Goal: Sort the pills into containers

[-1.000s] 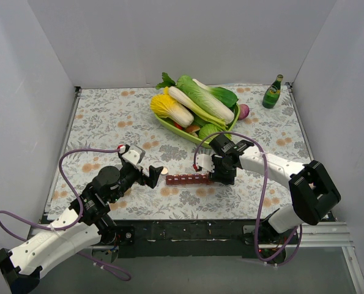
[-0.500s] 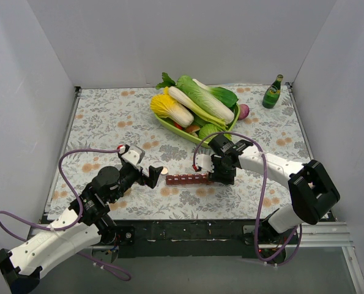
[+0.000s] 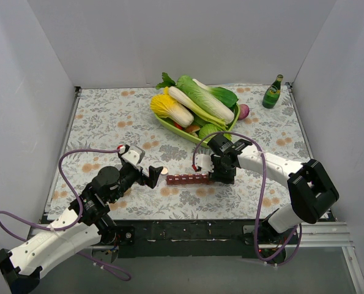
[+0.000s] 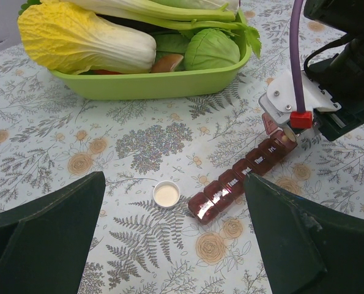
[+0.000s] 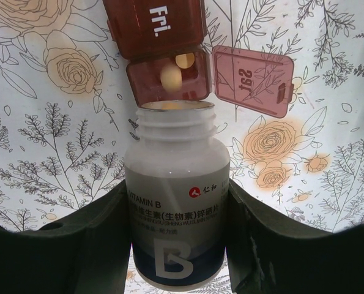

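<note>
The containers, a dark red pill organiser [image 3: 186, 179], lie on the flowered cloth between both arms. Its end compartment [image 5: 169, 79] is open, with the lid [image 5: 252, 79] flipped aside. Two orange-yellow pills [image 5: 168, 76] lie inside it, and another shows at the bottle's mouth. My right gripper [image 5: 177, 208] is shut on an uncapped white vitamin B bottle [image 5: 175, 184], whose mouth is tipped against that open compartment. My left gripper [image 4: 174, 179] stands wide open well above the cloth, at the organiser's other end [image 4: 215, 199]. A white bottle cap [image 4: 167, 195] lies beside that end.
A green tray [image 3: 169, 125] piled with cabbages and other vegetables stands behind the organiser. A green glass bottle [image 3: 271, 92] stands at the far right corner, and a small purple vegetable [image 3: 244, 111] lies by the tray. White walls close in three sides.
</note>
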